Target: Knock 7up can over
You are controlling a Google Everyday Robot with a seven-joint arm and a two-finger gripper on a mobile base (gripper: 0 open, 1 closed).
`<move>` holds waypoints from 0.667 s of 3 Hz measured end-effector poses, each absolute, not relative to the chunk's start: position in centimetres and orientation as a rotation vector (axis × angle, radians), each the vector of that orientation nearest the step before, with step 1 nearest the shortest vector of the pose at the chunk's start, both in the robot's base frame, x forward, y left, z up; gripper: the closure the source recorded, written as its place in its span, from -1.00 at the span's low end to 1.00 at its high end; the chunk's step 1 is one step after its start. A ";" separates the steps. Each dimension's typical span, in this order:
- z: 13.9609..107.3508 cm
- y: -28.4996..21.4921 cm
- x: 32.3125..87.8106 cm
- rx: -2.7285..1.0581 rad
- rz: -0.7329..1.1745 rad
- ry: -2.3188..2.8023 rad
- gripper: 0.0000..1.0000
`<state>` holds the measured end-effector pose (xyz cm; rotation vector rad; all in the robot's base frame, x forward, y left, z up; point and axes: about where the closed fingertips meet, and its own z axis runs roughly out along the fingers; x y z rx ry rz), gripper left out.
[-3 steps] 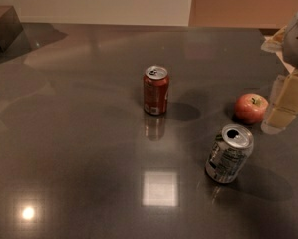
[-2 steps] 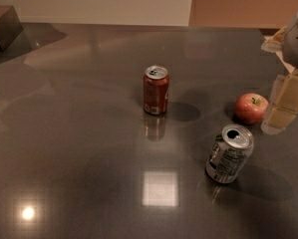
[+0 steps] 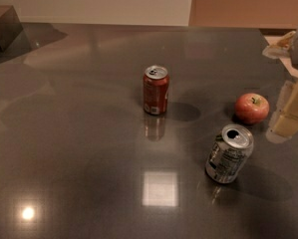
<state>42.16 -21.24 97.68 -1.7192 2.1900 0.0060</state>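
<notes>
The 7up can (image 3: pixel 229 153) stands on its base on the bench (image 3: pixel 69 133), in the near right part of the view, with its opened silver top showing. The apple (image 3: pixel 251 107) sits just behind it and a little to the right, not touching it. The red can (image 3: pixel 156 90) is well apart, farther back toward the middle of the bench. My gripper (image 3: pixel 284 123) hangs at the right edge of the view, just beside the apple on its right and well above the bench. Only part of it is in view, but it is open.

The can is not yet down, so the step in hand is to bring the gripper across and push. I judge the cleanest line runs in front of the apple rather than over it, so that I do not roll the apple into the can or send it across the bench. I want contact high on the can's side, close to the rim. A push low down would probably only slide it on this glossy surface. A short, firm sweep to the left, away from the apple, looks best. The can is opened and probably light, so it may skid or roll once it falls. I plan a brief stroke that stops as it tips.
</notes>
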 end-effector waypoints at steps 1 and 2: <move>96.9 -20.3 40.1 -1.725 0.113 2.139 -1.00; 95.5 -19.1 38.2 -1.731 0.201 2.074 -1.00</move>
